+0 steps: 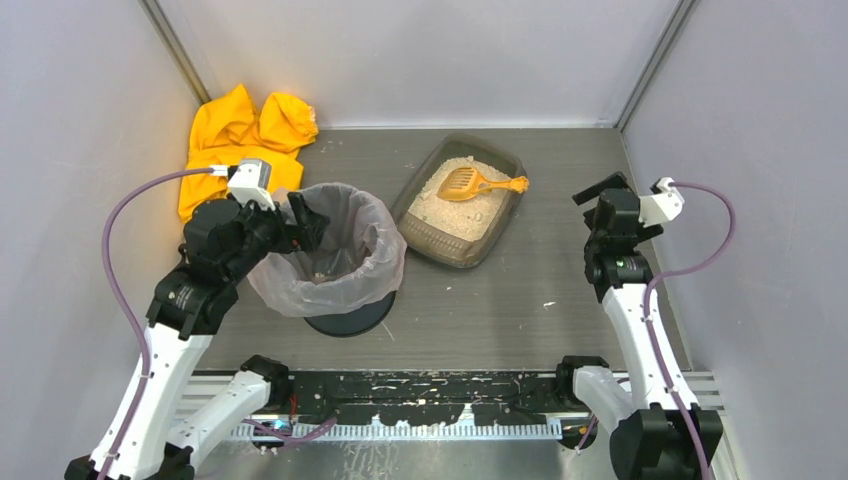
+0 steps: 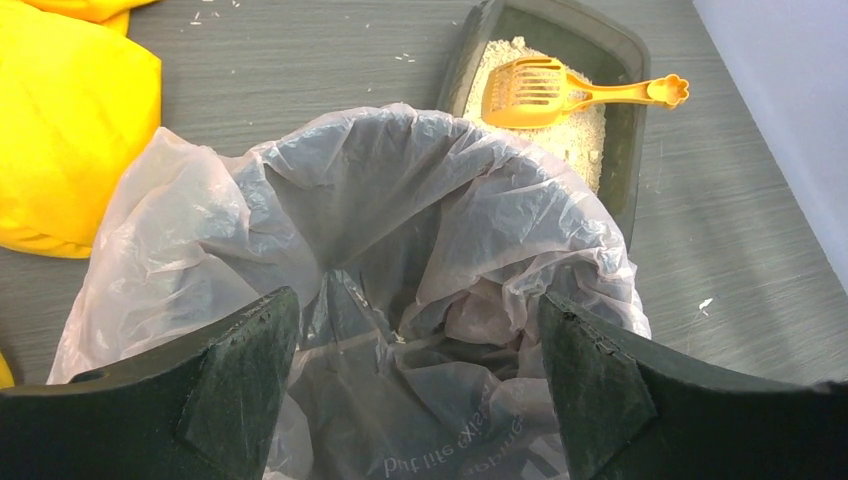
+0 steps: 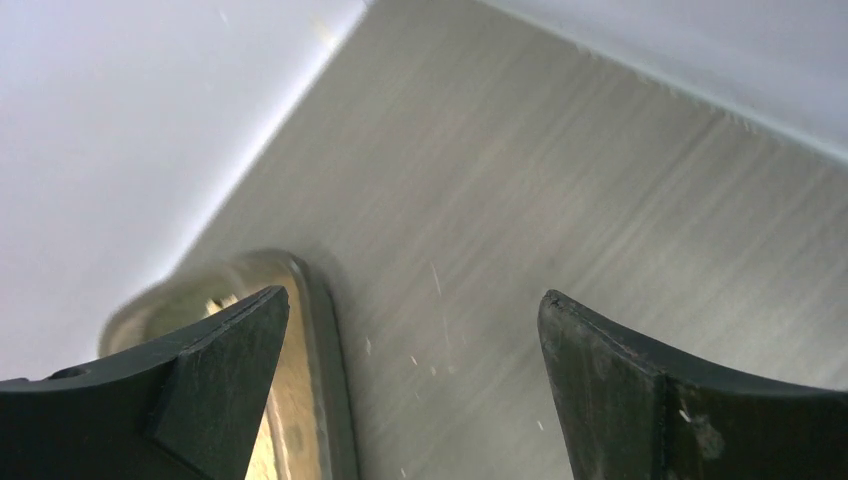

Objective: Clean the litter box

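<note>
The litter box lies mid-table, slanting near-left to far-right; the right gripper, spread and empty, looks nearer its scoop handle than the left gripper, agape over the bin.

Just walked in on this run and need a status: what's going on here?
Neither arm holds anything right now. The orange scoop lies in the litter box, head on the litter, untouched. The left gripper is open above the rim of the bagged bin beside the box. The right gripper is open too, hovering over the table to the right of the box. A yellow cloth sits in the back left corner.
</note>
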